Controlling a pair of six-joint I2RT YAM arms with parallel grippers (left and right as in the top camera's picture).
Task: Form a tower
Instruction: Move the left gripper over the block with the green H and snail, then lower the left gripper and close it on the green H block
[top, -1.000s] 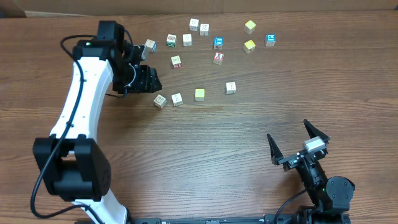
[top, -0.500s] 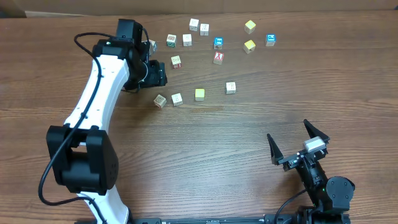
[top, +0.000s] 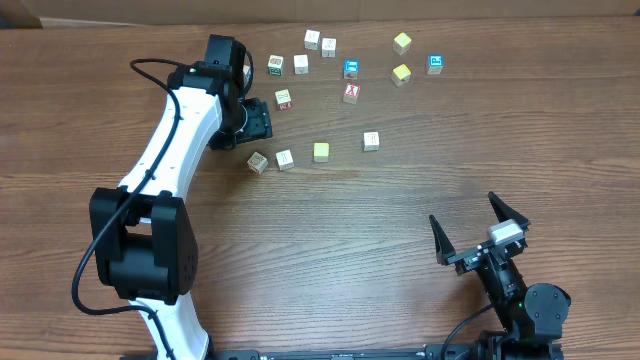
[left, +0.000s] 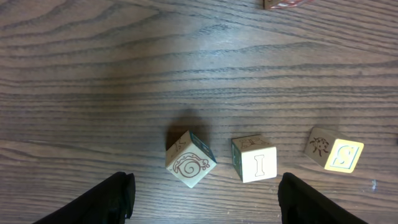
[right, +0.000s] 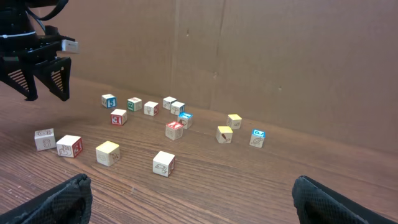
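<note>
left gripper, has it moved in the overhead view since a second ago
Yes. The left gripper has shifted rightward in the overhead view, coming down near the snail cube, which has stayed put.

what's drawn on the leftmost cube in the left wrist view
A brown snail outline on the pale cube face, clearest in the left wrist view.
</note>
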